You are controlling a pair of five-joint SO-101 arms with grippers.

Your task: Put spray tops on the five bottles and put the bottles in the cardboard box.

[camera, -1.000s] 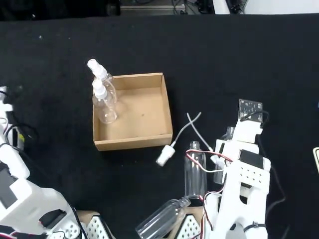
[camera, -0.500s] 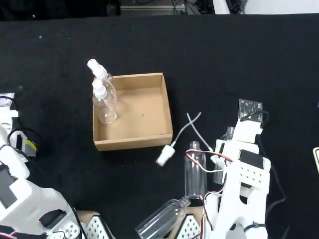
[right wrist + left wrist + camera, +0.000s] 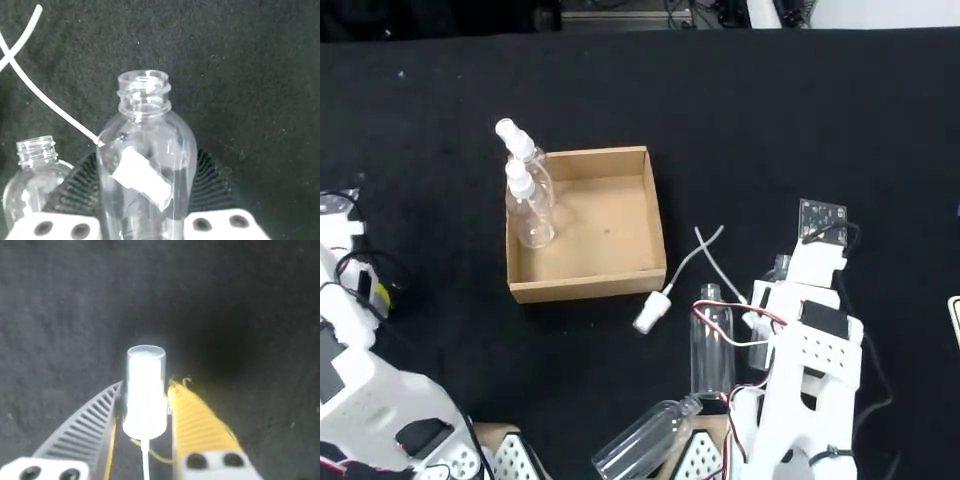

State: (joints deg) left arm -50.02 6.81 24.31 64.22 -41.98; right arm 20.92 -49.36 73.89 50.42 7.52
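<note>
Left tool (image 3: 145, 399) has shifted, pinching spray top (image 3: 145, 375), nozzle outward; right tool (image 3: 145, 187) clamps bottle (image 3: 145, 145), neck outward.

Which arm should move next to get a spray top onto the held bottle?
Left, I'd judge. The left gripper is shut on a spray top, ready to carry over. The right gripper is shut on a bottle whose neck is open, so it can simply hold that steady.
</note>
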